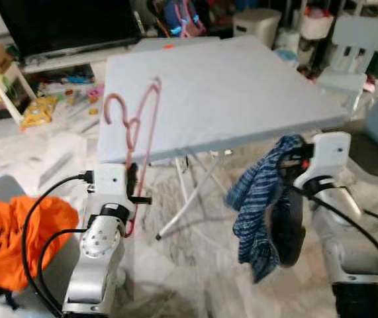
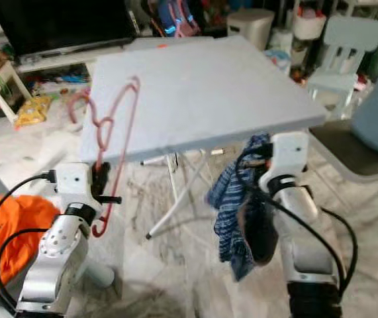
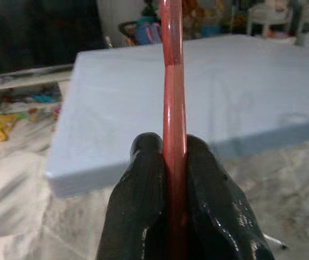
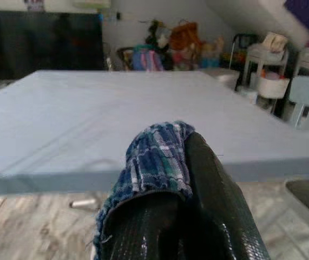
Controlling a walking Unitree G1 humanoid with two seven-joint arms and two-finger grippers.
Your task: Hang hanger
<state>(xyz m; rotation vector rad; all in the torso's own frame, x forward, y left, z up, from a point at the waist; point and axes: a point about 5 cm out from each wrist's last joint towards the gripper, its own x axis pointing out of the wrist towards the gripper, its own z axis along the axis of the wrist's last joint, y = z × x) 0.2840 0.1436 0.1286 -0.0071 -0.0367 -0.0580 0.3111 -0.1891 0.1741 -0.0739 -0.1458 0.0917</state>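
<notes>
- Slip risk: your left gripper [image 3: 173,179] pinches the thin pink wire hanger [image 1: 138,126] rising above it (narrow hold), so it could twist.
- Blue plaid cloth [image 1: 261,199], clamped in your right gripper [image 4: 184,162], may snag the grey folding table [image 1: 241,86] ahead.

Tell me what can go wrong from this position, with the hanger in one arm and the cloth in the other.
1. The left end effector pinches the pink hanger on one thin rod only, close to its hook, so the hanger may twist or slip.
2. The blue checked cloth hangs loose from the right end effector, gripped at one edge; it may slide out.
3. Both arms are close to the edge of the grey table, so the hanger could knock it.
</notes>
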